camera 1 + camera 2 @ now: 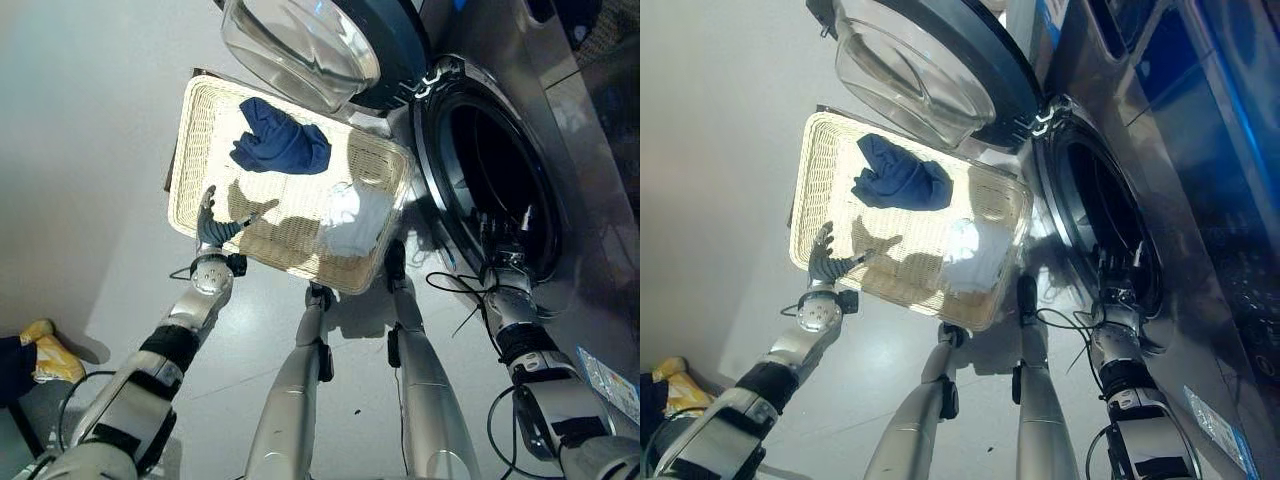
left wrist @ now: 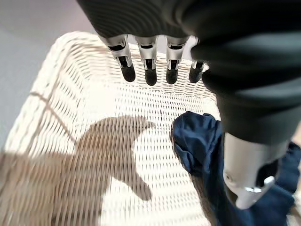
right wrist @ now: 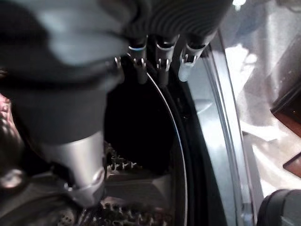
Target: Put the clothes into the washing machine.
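Lying in the wicker basket (image 1: 200,130) are a navy garment (image 1: 282,140) and a white one (image 1: 355,220) — nothing is loaded yet; left hand (image 1: 215,232), over the basket, and right hand (image 1: 505,258), at the washing machine (image 1: 500,160) drum, are held with fingers relaxed, empty.

We are looking at a cream woven wicker basket (image 1: 200,140), rough and matt. Soft navy cloth (image 1: 282,142) and white cloth (image 1: 352,222) are lying crumpled in it. The washing machine (image 1: 560,120) is showing glossy grey metal, its door (image 1: 300,45) bulging in clear, shiny glass. The floor (image 1: 90,120) is looking smooth.
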Tool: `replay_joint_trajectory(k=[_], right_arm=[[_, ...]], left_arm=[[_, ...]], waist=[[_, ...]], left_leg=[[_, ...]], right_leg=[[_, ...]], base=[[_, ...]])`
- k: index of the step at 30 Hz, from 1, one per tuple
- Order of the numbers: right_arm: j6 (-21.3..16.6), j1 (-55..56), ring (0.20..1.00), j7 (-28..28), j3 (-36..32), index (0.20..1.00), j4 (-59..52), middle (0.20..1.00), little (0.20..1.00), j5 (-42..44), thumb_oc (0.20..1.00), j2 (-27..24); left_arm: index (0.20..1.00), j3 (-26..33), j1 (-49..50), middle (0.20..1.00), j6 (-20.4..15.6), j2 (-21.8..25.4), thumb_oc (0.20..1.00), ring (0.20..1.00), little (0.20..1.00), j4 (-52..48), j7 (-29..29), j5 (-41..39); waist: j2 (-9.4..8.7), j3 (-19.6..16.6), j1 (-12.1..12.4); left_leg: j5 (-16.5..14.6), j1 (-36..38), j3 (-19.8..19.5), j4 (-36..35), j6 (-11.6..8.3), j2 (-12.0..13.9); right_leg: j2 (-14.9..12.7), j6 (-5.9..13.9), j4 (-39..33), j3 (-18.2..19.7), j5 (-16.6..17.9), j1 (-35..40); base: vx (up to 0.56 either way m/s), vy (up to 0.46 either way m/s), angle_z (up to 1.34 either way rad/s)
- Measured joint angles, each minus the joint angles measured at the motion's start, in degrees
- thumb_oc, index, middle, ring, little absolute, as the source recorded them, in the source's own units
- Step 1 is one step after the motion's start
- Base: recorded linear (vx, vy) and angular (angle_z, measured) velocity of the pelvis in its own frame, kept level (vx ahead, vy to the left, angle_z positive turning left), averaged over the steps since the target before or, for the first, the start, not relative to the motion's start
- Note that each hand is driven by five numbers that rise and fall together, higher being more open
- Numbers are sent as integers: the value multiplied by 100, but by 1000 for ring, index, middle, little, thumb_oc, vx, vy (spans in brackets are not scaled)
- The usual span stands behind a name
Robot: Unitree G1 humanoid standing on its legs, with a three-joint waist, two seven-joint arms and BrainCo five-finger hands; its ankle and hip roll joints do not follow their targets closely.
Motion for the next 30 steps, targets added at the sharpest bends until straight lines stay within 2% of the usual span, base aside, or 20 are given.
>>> replay_joint_trajectory(k=[5,7,10,12,13,16,17,19,20,23,25,30], right_arm=[[72,-63,1000,87,322,1000,-226,1000,1000,-125,1000,21],[87,-86,1000,126,489,1000,-246,1000,1000,-197,1000,44],[155,-238,1000,295,818,1000,-306,1000,1000,-307,1000,78],[243,-273,1000,357,957,1000,-361,1000,1000,-388,1000,77],[299,-277,1000,414,1087,1000,-394,1000,1000,-449,1000,70],[361,-273,1000,540,1296,1000,-479,1000,1000,-567,1000,67],[405,-258,1000,598,1394,1000,-500,1000,1000,-568,1000,102],[420,-150,1000,689,1560,1000,-565,1000,1000,-692,1000,106],[457,-9,1000,706,1669,1000,-572,1000,1000,-725,1000,170],[533,287,1000,734,1751,1000,-559,1000,1000,-797,1000,173],[586,600,1000,736,1868,1000,-578,1000,1000,-927,1000,182],[700,831,1000,732,2096,1000,-714,1000,1000,-1197,1000,149]], left_arm=[[1000,-26,-777,1000,496,77,1000,1000,1000,594,8,3],[1000,-37,-1039,1000,682,92,1000,1000,1000,805,52,3],[1000,-56,-1566,1000,1112,147,1000,1000,1000,1318,145,7],[1000,-148,-1789,1000,1288,191,1000,1000,1000,1541,147,7],[1000,-209,-1944,1000,1380,214,1000,1000,1000,1692,152,7],[1000,-277,-2182,1000,1470,240,1000,1000,1000,1906,166,7],[1000,-276,-2203,1000,1475,273,1000,1000,1000,1924,178,7],[1000,-278,-2215,1000,1473,279,1000,1000,1000,1952,229,5],[1000,-279,-2242,1000,1473,283,1000,1000,1000,2017,293,4],[1000,-274,-2272,1000,1464,277,1000,1000,1000,2103,344,0],[1000,-273,-2395,1000,1470,340,1000,1000,1000,2191,405,2],[1000,-408,-2782,1000,1528,384,1000,1000,1000,2390,449,0]], waist=[[-36,10,-243],[-107,6,-255],[-205,2,-459],[-237,6,-536],[-308,-6,-566],[-395,-1,-620],[-409,-3,-727],[-450,-8,-783],[-460,-7,-854],[-491,-5,-861],[-529,-16,-873],[-559,-6,-1034]], left_leg=[[-128,-293,21,343,31,19],[-201,-331,97,447,35,28],[-368,-618,170,823,49,38],[-474,-776,184,1061,54,55],[-546,-863,249,1191,71,63],[-648,-1044,310,1414,90,71],[-704,-1162,312,1544,102,67],[-778,-1258,343,1675,119,69],[-895,-1348,337,1852,115,79],[-997,-1399,386,2061,141,112],[-1197,-1553,460,2373,141,161],[-1267,-1828,477,2582,190,164]], right_leg=[[13,-19,108,49,14,-193],[25,-22,198,154,4,-267],[23,-27,430,241,-65,-531],[30,-25,562,265,-114,-647],[35,-34,713,328,-166,-779],[40,-9,930,415,-260,-985],[34,4,1052,432,-302,-1100],[35,-7,1177,475,-336,-1208],[41,32,1296,491,-455,-1271],[56,2,1436,520,-461,-1314],[88,54,1637,579,-609,-1464],[94,51,1750,630,-593,-1695]], base=[[9,83,-2],[3,81,-19],[21,123,-10],[24,90,-8],[28,109,-11],[20,73,-9],[31,96,-3],[91,125,-4],[84,113,-4],[21,76,-10],[12,76,-15],[11,61,-3]])
